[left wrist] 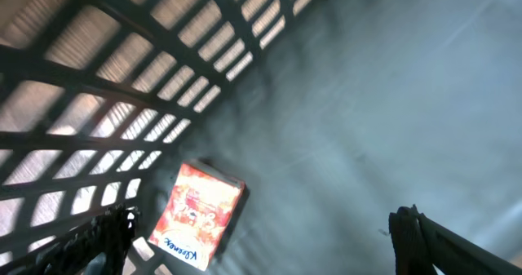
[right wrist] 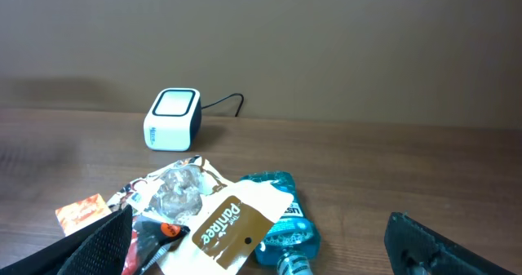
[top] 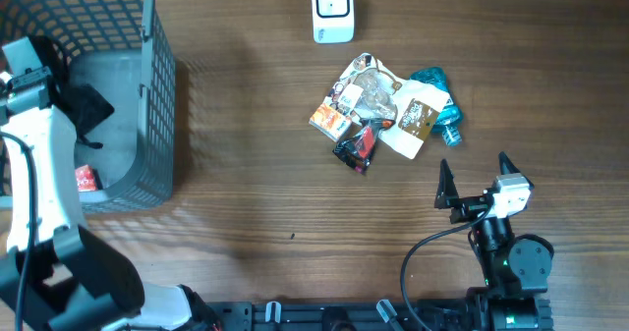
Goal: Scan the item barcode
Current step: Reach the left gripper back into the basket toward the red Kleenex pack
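Brown wooden tabletop [top: 256, 174]; a grey mesh basket [top: 162, 95] at its left end holds one red-and-orange packet [left wrist: 200, 214], flat on the floor by the wall. The left gripper [left wrist: 261, 238] is inside the basket over that packet, spread wide, grasping nothing. The right gripper [top: 474, 169] is likewise released, beside the pile of packets [top: 383, 110] heaped mid-table near the white scanner [top: 332, 10].

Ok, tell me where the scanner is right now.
Overhead, the white scanner stands at the far edge of the table, near the middle, just beyond the pile of packets.
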Available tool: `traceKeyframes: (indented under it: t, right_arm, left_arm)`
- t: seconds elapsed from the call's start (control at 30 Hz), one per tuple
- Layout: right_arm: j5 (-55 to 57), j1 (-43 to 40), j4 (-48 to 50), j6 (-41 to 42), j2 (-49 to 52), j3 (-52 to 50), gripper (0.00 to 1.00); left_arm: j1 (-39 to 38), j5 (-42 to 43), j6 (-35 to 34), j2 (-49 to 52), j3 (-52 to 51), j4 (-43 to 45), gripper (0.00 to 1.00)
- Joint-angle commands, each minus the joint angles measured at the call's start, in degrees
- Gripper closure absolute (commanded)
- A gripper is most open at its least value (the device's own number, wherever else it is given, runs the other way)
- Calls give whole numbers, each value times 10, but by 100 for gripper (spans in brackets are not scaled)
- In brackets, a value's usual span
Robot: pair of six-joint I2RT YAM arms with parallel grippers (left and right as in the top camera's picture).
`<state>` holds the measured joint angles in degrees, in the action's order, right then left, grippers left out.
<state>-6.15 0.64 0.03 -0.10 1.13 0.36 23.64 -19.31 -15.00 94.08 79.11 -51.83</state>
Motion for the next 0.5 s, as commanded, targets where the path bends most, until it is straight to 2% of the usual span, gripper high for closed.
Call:
traceKeyframes:
  t: [0.0,0.17,0.27,0.3,0.4,0.47]
  right_arm:
    - [2,-2,2,2,-3,0,0]
    - [2,-2,2,2,-3,0,0]
    - [2,-2,2,2,-3,0,0]
    - [2,-2,2,3,-3,0,0]
    - [2,-2,2,2,-3,0,0]
    - [2,-2,2,2,-3,0,0]
  left_arm:
    - [2,6,14,51,-5,-6,0]
    - [16,6,58,81,-5,-16,0]
    - [45,9,56,84,-17,-20,3]
    - [52,14,57,84,-22,-20,6]
    - [76,71,58,84,-46,-3,6]
    - [78,75,59,84,-62,10,8]
